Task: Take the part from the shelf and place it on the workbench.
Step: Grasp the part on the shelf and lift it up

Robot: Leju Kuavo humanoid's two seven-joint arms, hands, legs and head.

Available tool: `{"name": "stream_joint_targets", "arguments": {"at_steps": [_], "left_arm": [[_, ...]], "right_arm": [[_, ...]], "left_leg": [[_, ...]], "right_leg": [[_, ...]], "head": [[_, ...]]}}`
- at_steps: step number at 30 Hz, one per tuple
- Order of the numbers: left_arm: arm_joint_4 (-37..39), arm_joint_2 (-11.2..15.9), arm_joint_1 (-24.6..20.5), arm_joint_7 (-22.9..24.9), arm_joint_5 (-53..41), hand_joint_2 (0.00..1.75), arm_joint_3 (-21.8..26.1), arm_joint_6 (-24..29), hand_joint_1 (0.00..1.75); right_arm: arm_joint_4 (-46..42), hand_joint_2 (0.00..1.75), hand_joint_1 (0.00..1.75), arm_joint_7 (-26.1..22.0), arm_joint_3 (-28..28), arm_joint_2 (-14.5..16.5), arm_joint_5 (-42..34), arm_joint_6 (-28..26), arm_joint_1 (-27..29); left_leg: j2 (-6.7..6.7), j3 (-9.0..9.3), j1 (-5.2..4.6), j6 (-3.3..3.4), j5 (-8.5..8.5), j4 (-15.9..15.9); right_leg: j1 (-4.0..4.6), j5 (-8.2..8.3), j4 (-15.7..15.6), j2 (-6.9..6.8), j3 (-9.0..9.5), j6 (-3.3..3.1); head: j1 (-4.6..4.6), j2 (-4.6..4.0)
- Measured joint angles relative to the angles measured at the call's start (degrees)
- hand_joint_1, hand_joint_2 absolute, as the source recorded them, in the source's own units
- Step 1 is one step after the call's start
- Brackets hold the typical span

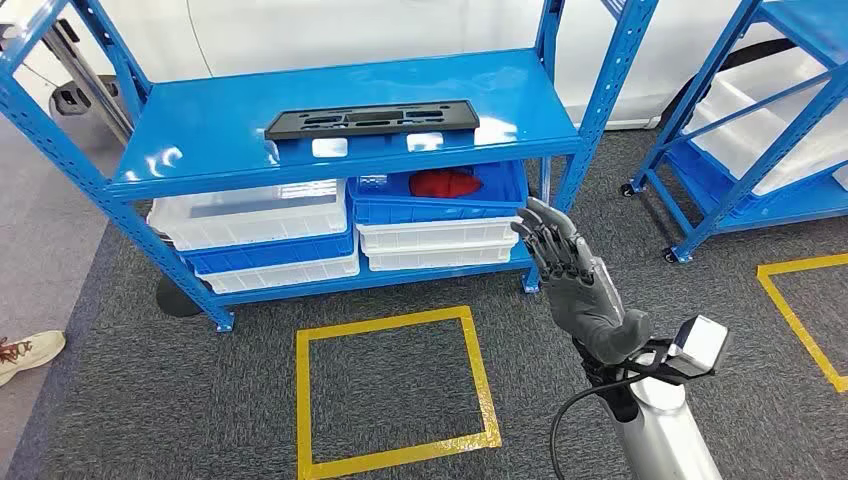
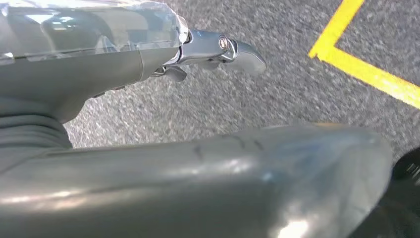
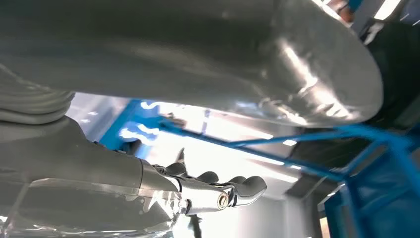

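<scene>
A long black flat part (image 1: 371, 120) with cut-outs lies on the top level of the blue shelf (image 1: 200, 130), near its front edge. My right hand (image 1: 575, 280) is raised below and to the right of the shelf's front right post, fingers apart, holding nothing. In the right wrist view its fingers (image 3: 233, 187) stretch out with blue shelf beams (image 3: 277, 141) beyond. The left wrist view shows my left hand (image 2: 148, 99) over grey carpet, its fingers (image 2: 237, 49) extended and empty.
Below the part, the shelf holds white bins (image 1: 250, 215) and a blue bin (image 1: 440, 205) with a red object (image 1: 445, 184) inside. A yellow taped square (image 1: 395, 390) marks the carpet in front. A second blue shelf (image 1: 760, 130) stands at right. A person's shoe (image 1: 25, 352) is at the left edge.
</scene>
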Motion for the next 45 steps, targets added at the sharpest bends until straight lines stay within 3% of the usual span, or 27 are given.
{"name": "stream_joint_targets", "arguments": {"at_steps": [3,7,9,11,12,13,14,16,18,20,23,25,27,28,29,30,32,33,34,37,39,42,43,44,45], "left_arm": [[0.2,0.3,-0.1,-0.4,0.0,0.0,0.2,0.1,0.0],[0.5,0.6,-0.2,-0.9,0.0,0.0,0.3,0.2,0.0],[0.6,0.7,-0.3,-1.1,-0.1,0.0,0.3,0.3,0.0],[0.8,0.8,-0.3,-1.3,-0.1,0.0,0.3,0.3,0.0],[0.8,0.8,-0.3,-1.4,-0.1,0.0,0.3,0.3,0.0],[0.8,0.8,-0.3,-1.5,-0.1,0.0,0.4,0.3,0.0],[0.8,0.8,-0.3,-1.6,-0.1,0.0,0.4,0.3,0.0],[0.9,0.8,-0.3,-1.8,-0.1,0.0,0.4,0.4,0.0],[0.9,0.8,-0.4,-2.0,-0.1,0.0,0.6,0.6,0.0],[1.1,0.8,-0.6,-2.3,-0.1,0.0,0.9,0.8,0.0],[1.3,1.0,-0.9,-2.8,-0.1,0.0,1.2,0.9,0.0],[1.3,1.3,-1.0,-3.0,-0.1,0.0,1.3,0.9,0.0],[1.4,1.4,-1.0,-3.0,-0.1,0.0,1.3,0.9,0.0],[1.4,1.4,-0.9,-3.0,-0.2,0.0,1.3,0.9,0.0],[1.5,1.4,-0.9,-3.0,-0.5,0.0,1.3,0.9,0.0],[1.6,1.5,-0.9,-3.1,-0.8,0.0,1.3,0.9,0.0],[1.8,1.6,-0.9,-3.1,-1.1,0.0,1.3,0.9,0.0],[1.8,1.6,-0.9,-3.2,-1.2,0.0,1.3,0.9,0.0],[1.8,1.6,-1.0,-3.2,-1.1,0.0,1.3,0.9,0.0],[1.8,1.6,-1.1,-3.3,-1.2,0.0,1.3,0.9,0.0],[1.8,1.6,-1.1,-3.3,-1.1,0.0,1.3,0.8,0.0],[1.8,1.5,-1.2,-3.5,-1.1,0.0,1.3,0.5,0.0],[1.8,1.5,-1.1,-3.6,-1.2,0.0,1.3,0.4,0.0],[1.8,1.5,-1.1,-3.6,-1.2,0.0,1.3,0.2,0.0],[1.8,1.5,-1.1,-3.7,-1.2,0.0,1.3,0.1,0.0]], "right_arm": [[-1.4,0.0,0.0,-0.7,0.5,-0.2,-0.7,0.7,-0.5],[-3.3,0.0,0.0,-1.3,1.3,-0.5,-1.4,1.2,-0.9],[-4.0,0.0,0.0,-1.5,1.5,-0.7,-1.6,1.6,-1.1],[-4.3,0.0,0.0,-1.8,1.7,-0.9,-1.9,1.9,-1.2],[-4.4,0.0,0.0,-1.9,1.8,-1.0,-2.0,2.0,-1.2],[-4.5,0.0,0.0,-2.0,2.0,-1.1,-2.2,2.0,-1.2],[-4.5,0.0,0.0,-2.1,2.1,-1.2,-2.3,2.1,-1.3],[-4.7,0.0,0.0,-2.2,2.4,-1.4,-2.6,2.2,-1.7],[-4.9,0.0,0.0,-2.2,2.7,-1.6,-3.0,2.5,-2.7],[-5.0,0.0,0.0,-2.1,3.1,-1.9,-3.5,2.8,-3.5],[-5.0,0.0,0.0,-1.9,3.7,-2.1,-4.2,2.9,-4.5],[-5.0,0.0,0.0,-1.9,4.0,-2.2,-4.5,2.8,-5.0],[-5.0,0.0,0.0,-1.9,4.3,-2.3,-4.5,2.7,-5.2],[-5.0,0.0,0.0,-1.9,4.5,-2.3,-4.4,2.7,-5.1],[-5.0,0.0,0.0,-1.9,4.7,-2.3,-4.4,2.7,-5.1],[-5.0,0.0,0.0,-1.9,4.9,-2.3,-4.3,2.7,-5.1],[-5.0,0.0,0.0,-1.9,5.2,-2.3,-4.1,2.6,-5.2],[-5.0,0.0,0.0,-1.9,5.3,-2.3,-4.1,2.6,-5.2],[-5.0,0.0,0.0,-1.8,5.3,-2.3,-4.0,2.5,-5.2],[-5.0,0.0,0.0,-1.8,5.5,-2.2,-4.0,2.4,-5.3],[-5.0,0.0,0.0,-1.9,5.6,-2.2,-4.0,2.2,-5.3],[-5.0,0.0,0.0,-2.0,5.7,-2.2,-3.5,1.9,-5.1],[-5.0,0.0,0.0,-2.0,5.8,-2.2,-3.3,1.8,-4.8],[-5.0,0.0,0.0,-2.1,5.8,-2.2,-3.1,1.8,-4.6],[-5.0,0.0,0.0,-2.2,5.8,-2.2,-2.9,1.7,-4.4]], "left_leg": [[-0.17,2.8,-0.13,0.42,1.41,-6.0],[-0.24,3.21,-0.44,2.18,1.55,-7.4],[-0.17,3.42,-0.41,3.05,1.71,-7.8],[-0.14,3.47,-0.77,3.63,1.56,-7.8],[-0.14,3.53,-0.99,3.84,1.45,-7.8],[-0.17,3.67,-1.23,4.01,1.31,-7.8],[-0.21,3.9,-1.46,4.12,1.15,-7.8],[-0.29,4.52,-1.79,4.16,0.73,-7.8],[-0.27,4.79,-2.1,3.86,0.25,-7.6],[-0.17,4.76,-2.13,3.35,-0.09,-7.7],[-0.04,4.74,-2.06,2.46,-0.89,-6.8],[-0.07,2.12,-1.63,1.62,-3.26,-1.4],[-0.06,-2.35,-1.02,0.84,-5.64,6.0],[-0.05,-3.85,-0.73,0.55,-5.51,8.0],[-0.05,-4.36,-0.48,0.3,-4.18,7.7],[-0.04,-3.76,-0.27,0.13,-1.91,5.3],[-0.07,-0.95,-0.12,0.05,2.58,-2.3],[-0.12,0.27,-0.22,0.37,3.51,-5.1],[-0.17,0.94,-0.38,0.8,3.64,-6.6],[-0.31,1.62,-0.55,2.41,2.72,-7.5],[-0.36,2.55,-0.52,3.28,2.33,-7.8],[-0.39,3.68,-0.87,4.13,1.42,-7.9],[-0.44,4.1,-1.05,4.25,1.03,-7.9],[-0.49,4.66,-1.22,4.31,0.58,-7.9],[-0.55,5.36,-1.39,4.31,0.07,-8.0]], "right_leg": [[0.05,-0.15,0.1,0.11,0.11,0.85],[0.04,-0.32,0.1,0.13,0.01,2.39],[-0.06,-2.46,3.6,0.03,-1.61,2.68],[0.09,-5.75,11.2,-0.01,-5.51,2.58],[0.2,-6.64,14.5,-0.01,-7.34,2.49],[0.31,-6.42,16.0,-0.01,-8.35,2.33],[0.45,-5.11,15.2,-0.01,-8.25,2.06],[0.92,-0.84,8.5,-0.06,-5.49,1.15],[1.5,1.38,2.2,-0.29,-2.69,0.27],[1.86,1.19,0.3,-0.35,-1.89,-0.1],[1.39,1.1,-0.8,-0.16,-1.01,-0.51],[1.07,0.85,-1.3,-0.26,-0.06,-0.81],[0.97,0.25,-1.3,-0.3,0.55,-0.9],[0.89,-0.09,-1.3,-0.24,0.92,-0.82],[0.77,-0.48,-1.3,-0.17,1.39,-0.67],[0.63,-0.91,-1.3,-0.1,1.97,-0.45],[0.47,-1.88,-1.3,-0.03,3.08,0.23],[0.47,-2.28,-1.2,0.0,3.42,0.63],[0.53,-2.55,-1.2,0.02,3.61,1.03],[0.47,-2.77,-1.0,0.02,3.93,1.98],[0.31,-3.87,2.0,-0.01,2.63,2.37],[0.35,-7.35,12.5,-0.02,-4.19,2.47],[0.38,-7.62,14.7,-0.02,-6.21,2.41],[0.45,-6.79,15.0,-0.02,-7.36,2.23],[0.6,-4.79,13.2,-0.02,-7.44,1.9]], "head": [[0.0,0.0],[0.01,0.0],[0.01,0.0],[0.0,0.0],[0.0,0.0],[0.0,0.0],[0.0,0.0],[0.0,0.0],[0.0,0.0],[0.0,0.0],[-0.01,0.0],[-0.01,0.0],[-0.02,0.0],[-0.02,0.0],[-0.02,0.0],[-0.02,0.0],[-0.02,0.0],[-0.01,0.0],[-0.01,0.0],[-0.01,0.0],[-0.01,0.0],[0.0,0.0],[0.0,0.0],[0.0,0.0],[0.0,0.0]]}}
